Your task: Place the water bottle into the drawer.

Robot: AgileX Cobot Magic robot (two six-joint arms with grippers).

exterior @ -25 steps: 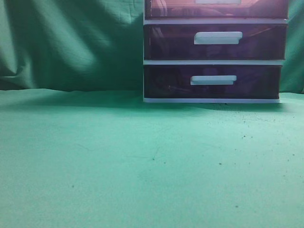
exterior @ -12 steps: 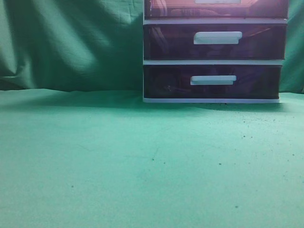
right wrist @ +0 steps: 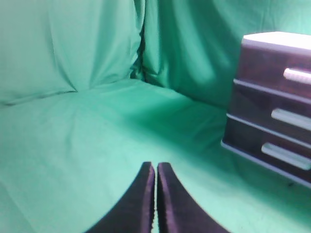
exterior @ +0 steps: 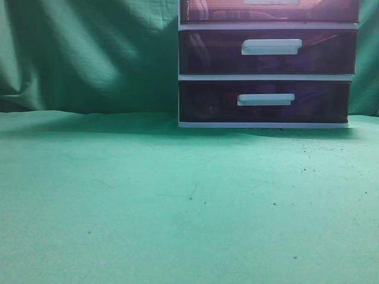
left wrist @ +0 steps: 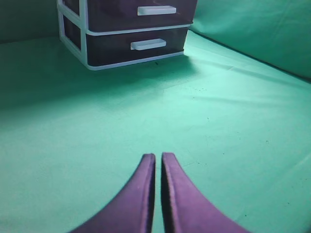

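Note:
The white-framed drawer unit (exterior: 266,77) stands at the back right of the green cloth. Its topmost drawer (exterior: 213,12), dark purple with a white handle, is cut off by the top edge of the exterior view and looks closed. It also shows in the right wrist view (right wrist: 262,63). No water bottle is in view in any frame. My left gripper (left wrist: 158,156) is shut and empty above bare cloth, well in front of the unit (left wrist: 87,43). My right gripper (right wrist: 156,165) is shut and empty, to the left of the unit. Neither gripper shows in the exterior view.
Two identical lower drawers (exterior: 207,53) (exterior: 207,102) sit under the top one. A green cloth (exterior: 177,195) covers the table and hangs as a backdrop (exterior: 89,53) behind and to the sides.
The top drawer's front looks the same as a second ago. Nothing has visibly moved.

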